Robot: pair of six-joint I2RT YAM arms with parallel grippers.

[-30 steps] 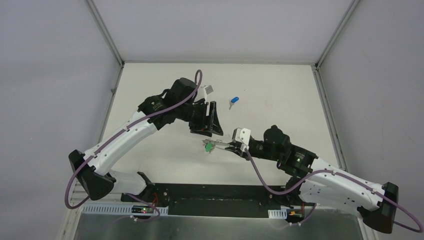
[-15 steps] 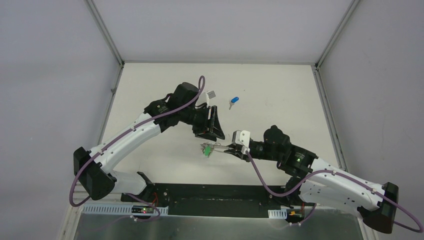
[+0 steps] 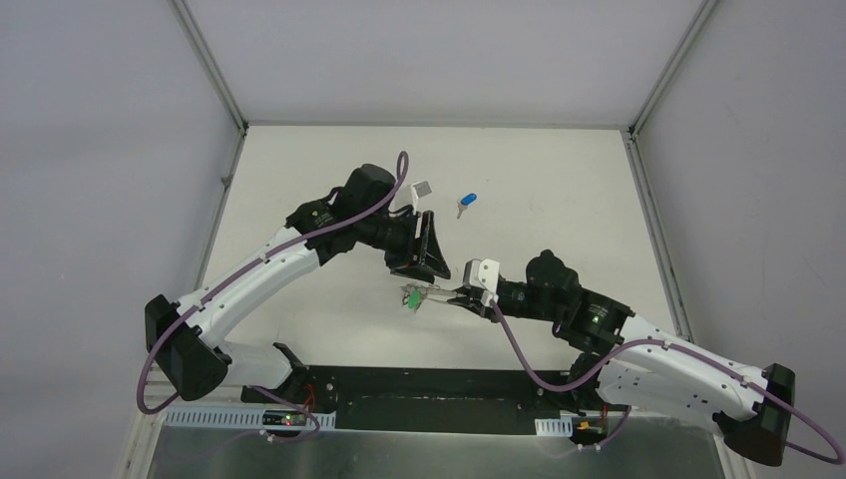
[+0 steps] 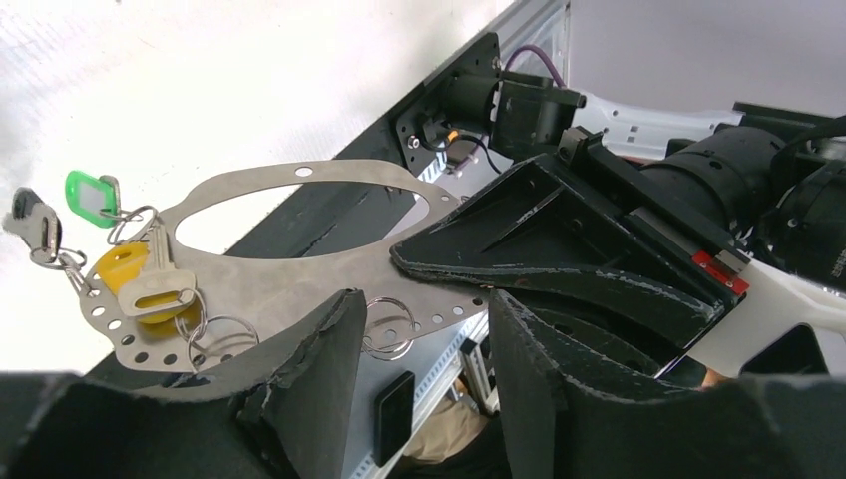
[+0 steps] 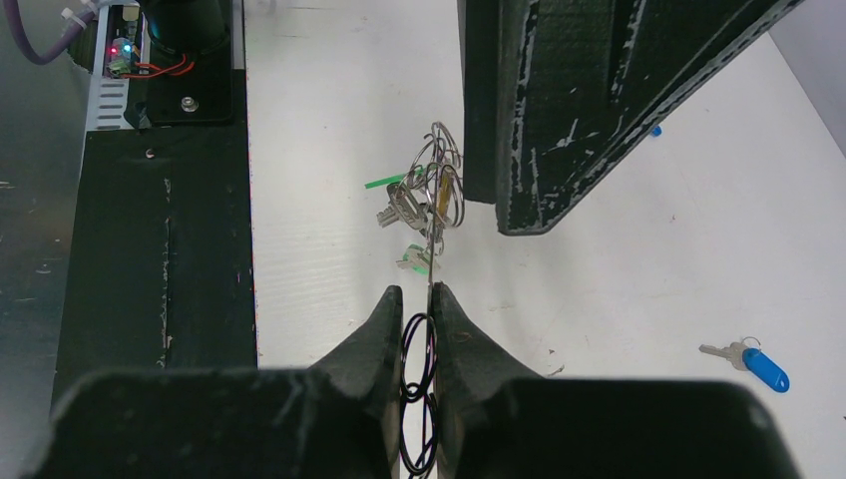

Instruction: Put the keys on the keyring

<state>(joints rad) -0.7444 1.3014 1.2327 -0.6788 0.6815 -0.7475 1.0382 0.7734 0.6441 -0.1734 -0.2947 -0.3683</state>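
- A flat grey metal keyring, a plate with a large oval opening and small holes punched along its rim, is held in the air above the white counter.
- One end of the keyring is gripped by the right hand. Its two black fingers are closed on the thin plate, which is seen edge-on between them in the right wrist view.
- The left hand is placed at the long edge of the keyring with its two black fingers spread apart, and nothing is clamped between them.
- That edge of the keyring and a few bare wire split rings hanging from it are seen in the gap just beyond the left fingertips. Whether the fingers touch the plate cannot be told.
- At the end of the keyring opposite the right hand, a small silver key with a green plastic tag is hung from the rim on wire rings.
- Beside it, one yellow plastic tag is hung from the rim holes of the keyring, with a silver key lying across it.
- A small silver key with a blue plastic tag is laid flat on the counter, well apart from the keyring on its far side and joined to nothing.
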